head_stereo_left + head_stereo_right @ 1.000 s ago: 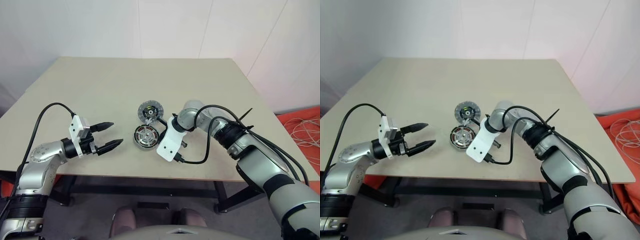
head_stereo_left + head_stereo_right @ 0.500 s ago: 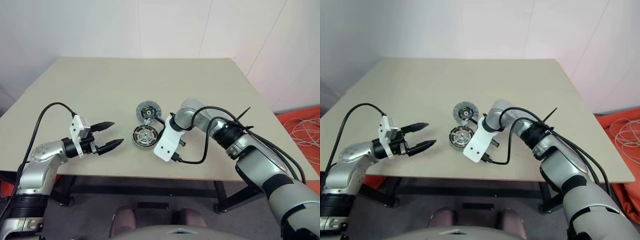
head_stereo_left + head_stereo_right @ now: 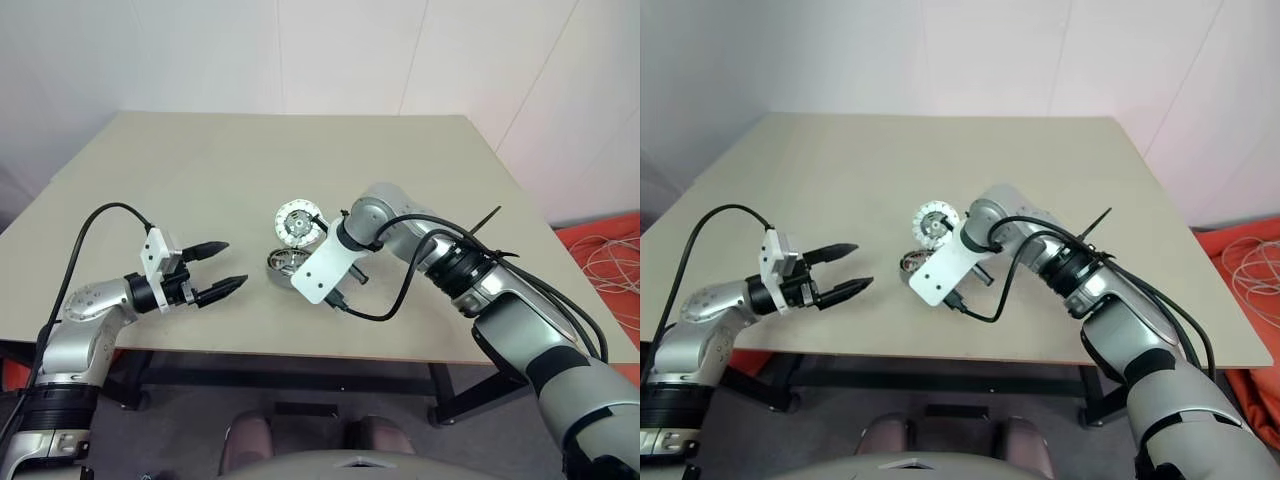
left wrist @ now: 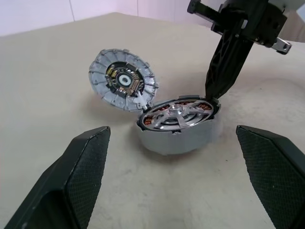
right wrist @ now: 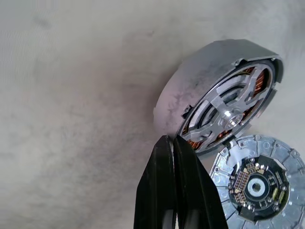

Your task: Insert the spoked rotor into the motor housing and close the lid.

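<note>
Already seated: rotor in housing, lid tipped up beside it

Apparently the spoked rotor [image 4: 177,113] lay inside the motor housing [image 4: 177,134], its shiny spokes crossing the copper windings, so the insertion looked done and only the closing remained. The housing sat on the table [image 3: 200,180] near the front edge, between the two arms. Its rim seemed slightly lifted on one side, though how far was hard to judge.

The lid [image 4: 123,79] stood tilted on edge, touching the housing's far rim, its white-segmented face turned toward the left arm; it looked propped there, ready to be folded over the rotor.

The right gripper [image 5: 171,188] was clenched with the housing's thin rim between its fingers, probably to steady the housing or nudge the lid. The left gripper [image 3: 220,268] hung released and wide, level, pointing at the housing from well apart, likely waiting to brace it.

Counted: one rotor, one housing, one lid, two grippers
</note>
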Available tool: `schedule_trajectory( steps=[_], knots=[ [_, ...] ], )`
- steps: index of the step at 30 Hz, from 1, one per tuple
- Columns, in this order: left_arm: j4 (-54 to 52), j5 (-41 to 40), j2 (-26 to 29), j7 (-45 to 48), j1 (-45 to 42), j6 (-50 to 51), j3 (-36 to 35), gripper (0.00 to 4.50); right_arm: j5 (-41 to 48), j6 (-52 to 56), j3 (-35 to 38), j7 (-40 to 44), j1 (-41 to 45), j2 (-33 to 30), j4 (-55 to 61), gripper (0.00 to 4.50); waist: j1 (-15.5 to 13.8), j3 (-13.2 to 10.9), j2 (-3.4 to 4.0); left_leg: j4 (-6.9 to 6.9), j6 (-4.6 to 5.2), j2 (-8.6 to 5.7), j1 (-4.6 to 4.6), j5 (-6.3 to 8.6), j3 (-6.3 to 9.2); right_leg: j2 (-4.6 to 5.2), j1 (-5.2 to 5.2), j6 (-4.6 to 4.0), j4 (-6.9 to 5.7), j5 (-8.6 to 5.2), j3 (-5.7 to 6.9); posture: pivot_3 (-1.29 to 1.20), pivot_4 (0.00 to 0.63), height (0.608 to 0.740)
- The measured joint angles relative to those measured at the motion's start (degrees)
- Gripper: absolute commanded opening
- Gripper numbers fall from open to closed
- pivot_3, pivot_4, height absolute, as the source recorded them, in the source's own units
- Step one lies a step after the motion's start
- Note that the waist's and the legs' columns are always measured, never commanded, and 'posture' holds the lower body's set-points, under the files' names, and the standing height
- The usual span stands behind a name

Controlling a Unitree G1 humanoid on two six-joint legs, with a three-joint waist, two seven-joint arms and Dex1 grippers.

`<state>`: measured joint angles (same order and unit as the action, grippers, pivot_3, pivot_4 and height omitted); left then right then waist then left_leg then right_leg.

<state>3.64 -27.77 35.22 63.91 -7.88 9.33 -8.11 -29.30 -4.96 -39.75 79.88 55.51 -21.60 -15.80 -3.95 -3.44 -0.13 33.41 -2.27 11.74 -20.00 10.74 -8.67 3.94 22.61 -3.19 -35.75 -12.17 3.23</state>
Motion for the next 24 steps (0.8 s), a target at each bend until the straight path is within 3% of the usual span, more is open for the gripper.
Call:
schedule_trajectory(
  steps=[12,18,24],
  knots=[
    [1.0,0.2,-0.25,0.54,-1.06,-0.21,0.83,4.5,-0.51,42.52,1.39,-0.85,0.28,13.2,1.76,0.04,-0.08,-0.03,0.05,-0.06,-0.16,0.06,0.09,-0.09,0.05,-0.06,0.01,-0.07,-0.03,0.03,-0.01,0.0,0.0,0.74],
    [0.98,0.2,-0.14,0.05,-0.5,-0.23,0.24,4.5,3.63,51.9,3.25,-5.6,2.49,19.48,-4.67,0.04,-0.06,-0.04,0.08,-0.11,-0.21,0.07,0.1,-0.11,0.05,-0.06,0.03,-0.08,-0.02,0.03,-0.01,0.0,0.0,0.74],
    [0.93,0.2,-0.03,-0.49,0.24,-0.25,-0.68,4.5,7.21,52.73,5.88,-13.51,5.44,23.3,-14.5,0.04,-0.14,-0.07,0.12,-0.13,-0.25,0.06,0.09,-0.14,0.07,-0.06,0.04,-0.08,-0.01,0.03,-0.01,0.0,0.0,0.74]
  ],
)
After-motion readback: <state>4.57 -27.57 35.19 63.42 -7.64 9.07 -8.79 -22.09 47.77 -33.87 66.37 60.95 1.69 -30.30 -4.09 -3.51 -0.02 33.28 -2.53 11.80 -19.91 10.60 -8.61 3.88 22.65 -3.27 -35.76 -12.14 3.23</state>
